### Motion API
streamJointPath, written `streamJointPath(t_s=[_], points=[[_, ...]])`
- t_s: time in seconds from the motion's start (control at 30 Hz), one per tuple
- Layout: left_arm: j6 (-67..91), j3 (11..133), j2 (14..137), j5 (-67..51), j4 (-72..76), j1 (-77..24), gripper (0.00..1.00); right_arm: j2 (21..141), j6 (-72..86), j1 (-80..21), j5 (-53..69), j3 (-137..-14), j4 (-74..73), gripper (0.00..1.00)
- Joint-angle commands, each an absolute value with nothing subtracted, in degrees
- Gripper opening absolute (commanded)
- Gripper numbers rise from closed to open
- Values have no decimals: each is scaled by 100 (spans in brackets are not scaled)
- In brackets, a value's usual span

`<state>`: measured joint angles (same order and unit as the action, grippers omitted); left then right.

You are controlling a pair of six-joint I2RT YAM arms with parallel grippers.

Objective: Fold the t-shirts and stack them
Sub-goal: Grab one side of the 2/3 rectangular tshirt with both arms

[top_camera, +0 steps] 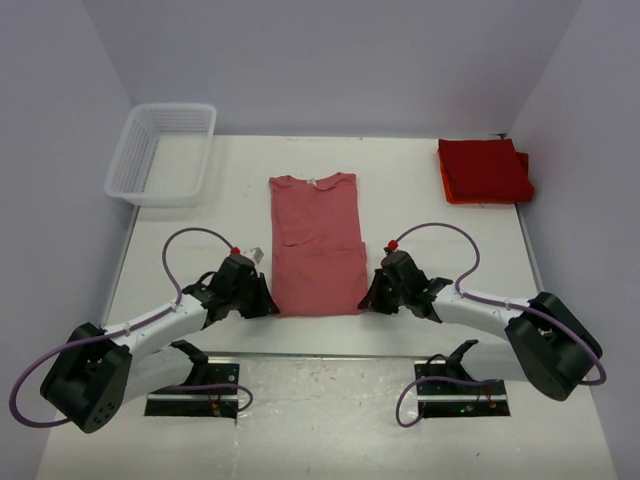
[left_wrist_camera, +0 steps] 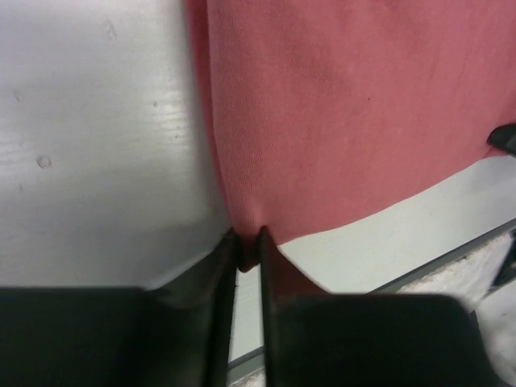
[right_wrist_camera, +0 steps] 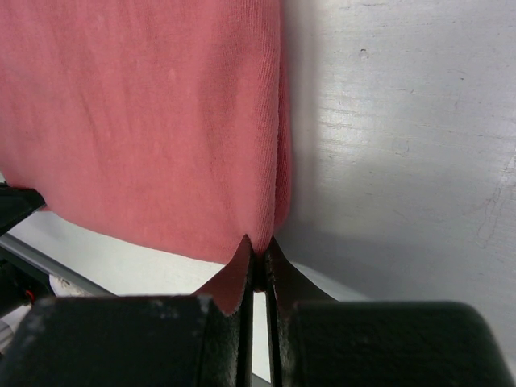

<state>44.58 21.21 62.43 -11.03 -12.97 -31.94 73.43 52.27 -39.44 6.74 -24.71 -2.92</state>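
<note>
Left gripper (left_wrist_camera: 246, 242): jaws narrow, pinching the near left hem corner of the salmon shirt (top_camera: 315, 245), which lies flat in the middle of the table (top_camera: 420, 215), collar away from the arms.
Left-side risk: the bite takes only the corner's tip, so a quick lift could pull it free and drop that side.
Shirt risk: if the two arms rise unevenly, the hem may skew and the fold land crooked.
Right gripper (right_wrist_camera: 256, 256): jaws pressed together on the near right hem corner.
Right-side risk: the same thin bite; the layers could part, leaving the lower one behind.
Count, basket (top_camera: 160, 153): one, far left.
Count, partly folded shirts: one.
Count, red stack (top_camera: 483, 170): one pile, far right; the number of shirts in it cannot be told.
Count, grippers: two.
</note>
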Motion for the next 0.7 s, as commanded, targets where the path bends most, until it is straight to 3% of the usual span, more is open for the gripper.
streamJointPath(t_s=[0.0, 0.3, 0.67], points=[[4473, 1978, 6180, -1178, -1292, -3217, 2, 7409, 5133, -3981, 519, -2347, -483, 0], [4448, 1960, 5415, -1248, -1511, -3234, 0, 7480, 4729, -4051, 430, -2487, -528, 0], [4342, 1872, 4186, -1846, -2196, -3296, 0, 6531, 4763, -5255, -579, -3094, -1949, 0]])
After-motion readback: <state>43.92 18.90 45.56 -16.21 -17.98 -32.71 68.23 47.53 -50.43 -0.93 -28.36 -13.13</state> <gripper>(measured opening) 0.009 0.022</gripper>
